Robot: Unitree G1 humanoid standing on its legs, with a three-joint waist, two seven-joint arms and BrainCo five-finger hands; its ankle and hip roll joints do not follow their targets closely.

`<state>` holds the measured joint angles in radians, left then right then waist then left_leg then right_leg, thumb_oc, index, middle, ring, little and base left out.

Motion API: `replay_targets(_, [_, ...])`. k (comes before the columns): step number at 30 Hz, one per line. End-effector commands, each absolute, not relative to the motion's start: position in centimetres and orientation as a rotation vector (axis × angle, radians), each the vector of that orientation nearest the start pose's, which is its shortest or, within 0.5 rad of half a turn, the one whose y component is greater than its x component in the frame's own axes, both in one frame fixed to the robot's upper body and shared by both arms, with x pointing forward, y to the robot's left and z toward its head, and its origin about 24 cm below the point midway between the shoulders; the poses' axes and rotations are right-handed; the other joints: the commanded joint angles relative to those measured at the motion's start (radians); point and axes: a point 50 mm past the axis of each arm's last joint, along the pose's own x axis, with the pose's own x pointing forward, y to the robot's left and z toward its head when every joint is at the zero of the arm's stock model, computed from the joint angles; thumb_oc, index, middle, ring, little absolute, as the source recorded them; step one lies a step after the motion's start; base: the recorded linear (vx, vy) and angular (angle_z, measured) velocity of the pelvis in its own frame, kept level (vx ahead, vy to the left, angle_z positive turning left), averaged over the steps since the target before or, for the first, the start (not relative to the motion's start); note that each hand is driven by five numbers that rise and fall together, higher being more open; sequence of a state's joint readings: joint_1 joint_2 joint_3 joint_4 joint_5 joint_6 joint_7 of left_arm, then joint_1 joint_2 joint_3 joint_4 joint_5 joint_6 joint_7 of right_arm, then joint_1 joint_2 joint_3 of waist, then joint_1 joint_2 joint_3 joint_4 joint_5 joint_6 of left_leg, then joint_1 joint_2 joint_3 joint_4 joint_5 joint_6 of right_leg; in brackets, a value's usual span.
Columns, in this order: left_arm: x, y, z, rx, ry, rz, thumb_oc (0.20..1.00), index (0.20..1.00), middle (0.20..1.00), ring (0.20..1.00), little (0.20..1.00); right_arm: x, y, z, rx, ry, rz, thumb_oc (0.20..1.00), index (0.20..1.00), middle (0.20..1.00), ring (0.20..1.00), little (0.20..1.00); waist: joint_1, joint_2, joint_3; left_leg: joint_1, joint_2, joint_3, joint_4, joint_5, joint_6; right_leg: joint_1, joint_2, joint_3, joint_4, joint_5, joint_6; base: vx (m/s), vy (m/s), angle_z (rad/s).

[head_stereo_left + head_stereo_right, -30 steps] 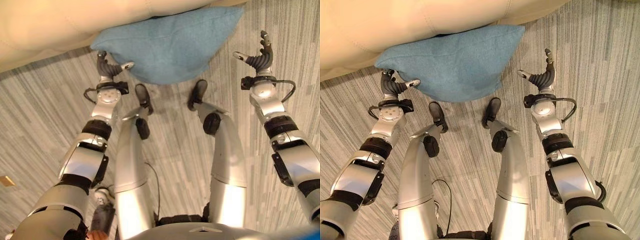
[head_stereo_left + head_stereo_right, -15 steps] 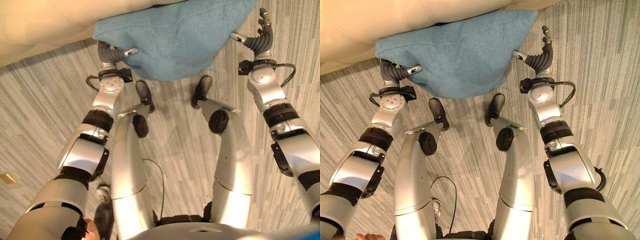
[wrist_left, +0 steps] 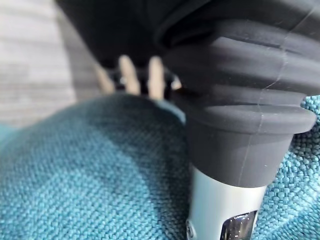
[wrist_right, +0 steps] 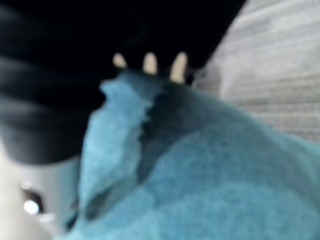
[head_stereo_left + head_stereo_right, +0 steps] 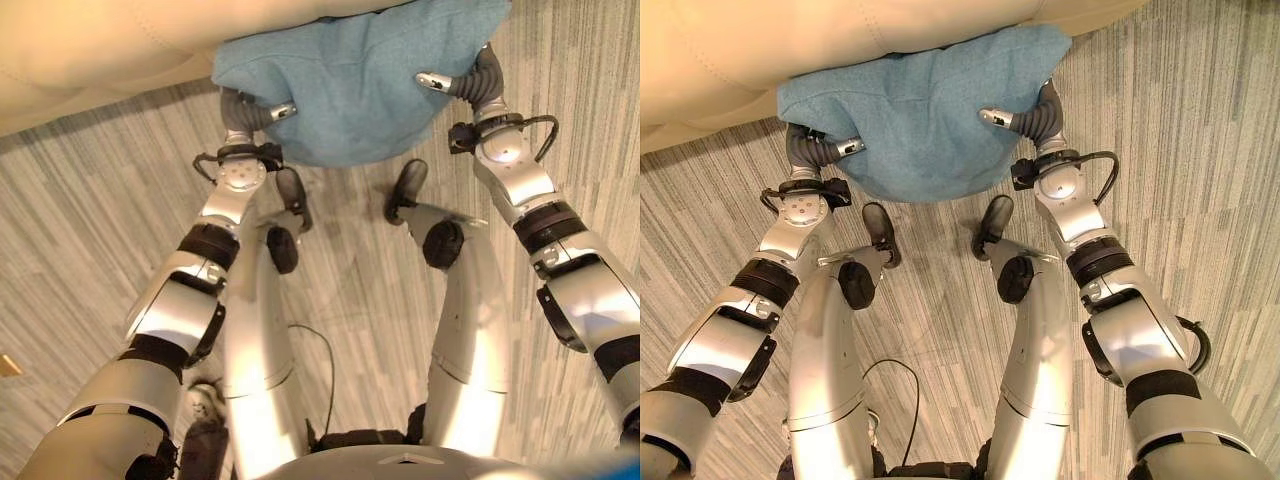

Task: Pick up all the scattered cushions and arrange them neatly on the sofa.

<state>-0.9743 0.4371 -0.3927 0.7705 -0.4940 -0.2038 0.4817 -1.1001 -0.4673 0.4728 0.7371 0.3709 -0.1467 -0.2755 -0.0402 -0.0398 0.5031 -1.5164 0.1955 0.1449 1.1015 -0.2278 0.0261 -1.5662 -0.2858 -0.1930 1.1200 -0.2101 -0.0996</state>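
A blue cushion (image 5: 360, 80) lies on the grey striped floor against the front of the cream sofa (image 5: 100, 50). My left hand (image 5: 245, 108) is open around its near-left edge, thumb on top and the fingers (image 3: 127, 75) reaching past the far side of the fabric (image 3: 90, 175). At the right edge my right hand (image 5: 478, 85) is moving in, still open: thumb lying over the top, fingers (image 4: 150, 63) beyond the bunched cloth (image 4: 200, 175). Squeezed between the two hands, the cushion (image 5: 930, 110) bulges upward.
The sofa's cream front (image 5: 740, 50) runs across the far side, directly behind the cushion. Grey striped carpet (image 5: 80, 260) stretches open to the left and right of me.
Both hands have closed in on the cushion's two sides, the right one moving furthest. The cushion is now narrower and bunched between them.
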Motion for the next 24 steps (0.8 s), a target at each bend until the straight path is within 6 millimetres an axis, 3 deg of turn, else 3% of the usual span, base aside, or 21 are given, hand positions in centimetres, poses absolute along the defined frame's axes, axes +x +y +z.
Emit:
replay_targets(1, [39.6, 11.7, 19.5, 0.032, -0.367, 0.074, 1.0, 1.0, 1.0, 1.0, 1.0, 38.7, -7.1, 25.4, -0.31, -0.586, 0.254, 1.0, 1.0, 1.0, 1.0, 1.0, -0.003, 0.061, -0.07, -0.038, 0.047, -0.109, -0.125, 0.13, -0.083, -0.004, 0.016, 0.088, -0.078, 0.07, 0.177, 0.0, 0.0, 0.0])
replay_targets(2, [39.7, 11.5, 19.7, 0.019, -0.371, 0.073, 1.0, 1.0, 1.0, 1.0, 1.0, 38.6, -6.5, 25.6, -0.3, -0.595, 0.266, 1.0, 1.0, 1.0, 1.0, 1.0, -0.001, 0.064, -0.067, -0.038, 0.049, -0.112, -0.125, 0.131, -0.083, -0.004, 0.016, 0.087, -0.078, 0.071, 0.177, 0.01, 0.004, -0.03])
replay_targets(3, [39.8, 11.4, 19.9, 0.0, -0.37, 0.075, 0.931, 0.931, 0.931, 0.931, 0.931, 38.5, -5.8, 25.9, -0.279, -0.608, 0.279, 0.551, 0.551, 0.551, 0.551, 0.551, 0.0, 0.066, -0.065, -0.04, 0.05, -0.115, -0.121, 0.131, -0.082, -0.004, 0.017, 0.086, -0.075, 0.071, 0.177, 0.02, 0.003, -0.03])
replay_targets(4, [39.7, 11.0, 20.4, -0.038, -0.383, 0.076, 0.2, 0.2, 0.2, 0.2, 0.2, 38.0, -4.6, 26.4, -0.231, -0.633, 0.301, 0.2, 0.2, 0.2, 0.2, 0.2, 0.002, 0.068, -0.063, -0.043, 0.052, -0.119, -0.118, 0.131, -0.082, -0.004, 0.02, 0.088, -0.072, 0.073, 0.176, 0.0, 0.0, 0.0])
replay_targets(8, [39.4, 10.6, 21.7, -0.096, -0.437, 0.063, 0.2, 0.2, 0.2, 0.2, 0.2, 37.2, -3.7, 27.4, -0.15, -0.686, 0.318, 0.2, 0.2, 0.2, 0.2, 0.2, 0.001, 0.071, -0.068, -0.047, 0.051, -0.129, -0.114, 0.128, -0.082, -0.004, 0.027, 0.088, -0.072, 0.074, 0.177, 0.0, 0.0, 0.0])
replay_targets(14, [39.0, 10.9, 22.0, -0.156, -0.462, 0.076, 0.2, 0.2, 0.2, 0.2, 0.2, 36.7, -4.3, 27.5, -0.161, -0.734, 0.278, 0.2, 0.2, 0.2, 0.2, 0.2, -0.008, 0.065, -0.1, -0.053, 0.045, -0.128, -0.125, 0.124, -0.082, -0.004, 0.043, 0.09, -0.09, 0.08, 0.178, 0.0, 0.004, -0.01])
replay_targets(20, [38.3, 10.9, 21.4, -0.196, -0.471, 0.068, 0.2, 0.2, 0.2, 0.2, 0.2, 36.6, -6.7, 26.0, -0.113, -0.722, 0.193, 0.2, 0.2, 0.2, 0.2, 0.2, -0.025, 0.049, -0.203, -0.016, 0.041, -0.08, -0.231, 0.133, -0.089, 0.018, 0.061, 0.081, -0.17, 0.088, 0.186, -0.04, -0.002, -0.03])
replay_targets(22, [37.0, 10.8, 20.1, -0.267, -0.47, 0.029, 0.2, 0.2, 0.2, 0.2, 0.2, 36.1, -8.3, 24.3, -0.137, -0.707, 0.136, 0.2, 0.2, 0.2, 0.2, 0.2, -0.029, 0.052, -0.235, 0.124, 0.046, -0.064, -0.322, 0.137, -0.094, 0.161, 0.07, 0.044, -0.251, 0.081, 0.192, -0.1, -0.005, -0.01])
replay_targets(24, [36.7, 11.1, 19.5, -0.265, -0.464, 0.026, 0.2, 0.2, 0.2, 0.2, 0.2, 35.9, -8.6, 23.7, -0.15, -0.698, 0.129, 0.2, 0.2, 0.2, 0.2, 0.2, -0.029, 0.052, -0.239, 0.178, 0.047, -0.059, -0.352, 0.14, -0.096, 0.211, 0.076, 0.034, -0.28, 0.083, 0.193, -0.07, -0.005, 0.06])
